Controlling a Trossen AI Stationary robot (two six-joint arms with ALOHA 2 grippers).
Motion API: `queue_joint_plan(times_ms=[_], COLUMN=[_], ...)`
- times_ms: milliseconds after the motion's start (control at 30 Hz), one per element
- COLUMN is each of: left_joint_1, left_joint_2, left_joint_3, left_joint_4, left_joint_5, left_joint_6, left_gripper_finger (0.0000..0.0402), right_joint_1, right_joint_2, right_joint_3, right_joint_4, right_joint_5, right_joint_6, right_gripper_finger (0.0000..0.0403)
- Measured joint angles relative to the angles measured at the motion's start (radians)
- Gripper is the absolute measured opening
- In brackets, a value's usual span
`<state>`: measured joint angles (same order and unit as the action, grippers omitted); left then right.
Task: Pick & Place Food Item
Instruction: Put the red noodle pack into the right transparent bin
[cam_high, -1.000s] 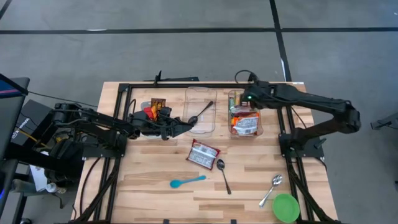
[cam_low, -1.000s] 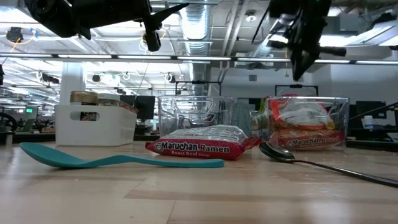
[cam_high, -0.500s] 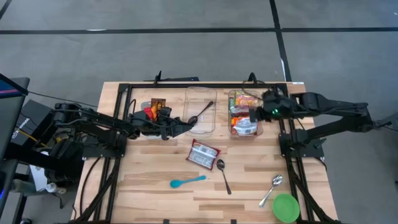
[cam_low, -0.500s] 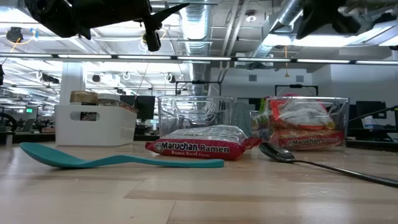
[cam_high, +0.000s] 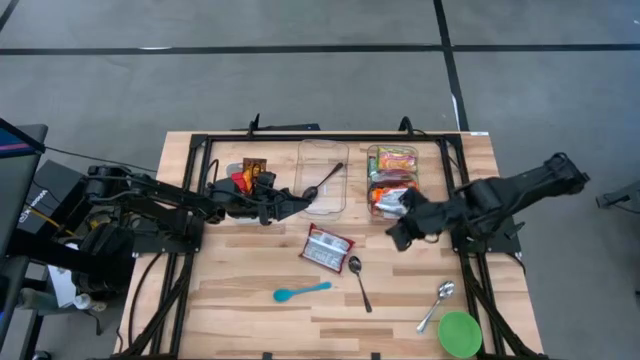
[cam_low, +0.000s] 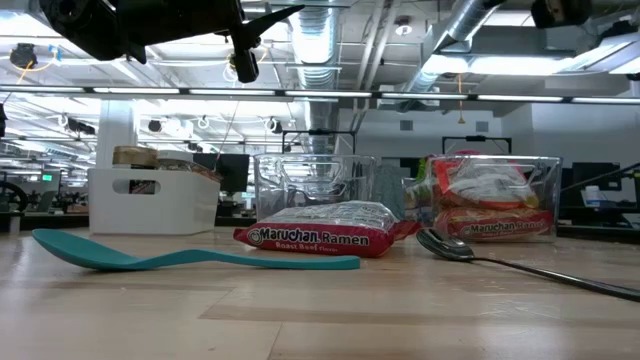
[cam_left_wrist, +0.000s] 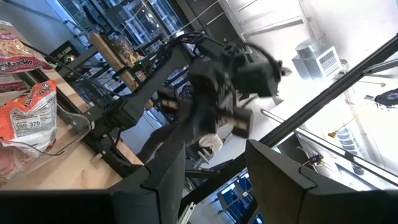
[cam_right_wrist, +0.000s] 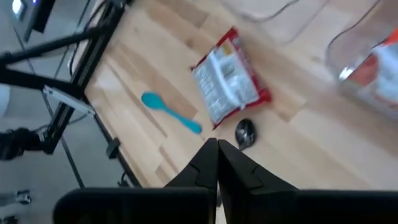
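A red-and-white ramen packet (cam_high: 327, 247) lies flat on the table near its middle; it also shows in the low view (cam_low: 325, 232) and the right wrist view (cam_right_wrist: 230, 78). My right gripper (cam_high: 394, 238) is shut and empty, above the table to the packet's right, in front of the right clear container (cam_high: 393, 185) that holds more ramen packets. Its closed fingers (cam_right_wrist: 217, 155) point toward the packet. My left gripper (cam_high: 300, 203) is open and empty, held above the left edge of the middle clear container (cam_high: 325, 180); its gap shows in the left wrist view (cam_left_wrist: 211, 165).
A black spoon (cam_high: 322, 183) lies in the middle container. A white bin (cam_high: 250, 175) with snacks stands at the far left. A teal spoon (cam_high: 302, 291), two metal spoons (cam_high: 358, 280) (cam_high: 437, 303) and a green bowl (cam_high: 459, 333) lie toward the near edge.
My right arm has swung away from above the right container's far end, first toward the table's right edge, then toward the near edge and up. Its gripper now stands in front of that container, beside the ramen packet. Nothing on the table has moved.
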<state>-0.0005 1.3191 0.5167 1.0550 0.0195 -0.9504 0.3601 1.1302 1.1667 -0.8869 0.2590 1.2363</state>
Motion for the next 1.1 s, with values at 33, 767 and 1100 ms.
queue_joint_plan(times_ms=[33,767,1100], left_joint_1=[0.0,0.0,0.0], left_joint_2=[0.0,0.0,0.0], left_joint_3=[0.0,0.0,0.0], left_joint_4=[0.0,0.0,0.0], left_joint_5=[0.0,0.0,0.0], left_joint_6=[0.0,0.0,0.0], left_gripper_finger=[0.0163,0.0163,0.0163], right_joint_1=[0.013,0.123,0.116], right_joint_2=[0.016,0.381,0.447], right_joint_3=[0.0,0.0,-0.022], right_joint_4=[0.008,0.053,0.144], right_joint_5=[0.0,0.0,0.031], right_joint_6=[0.014,0.183,0.265], right_gripper_finger=[0.0001,0.0001,0.0001])
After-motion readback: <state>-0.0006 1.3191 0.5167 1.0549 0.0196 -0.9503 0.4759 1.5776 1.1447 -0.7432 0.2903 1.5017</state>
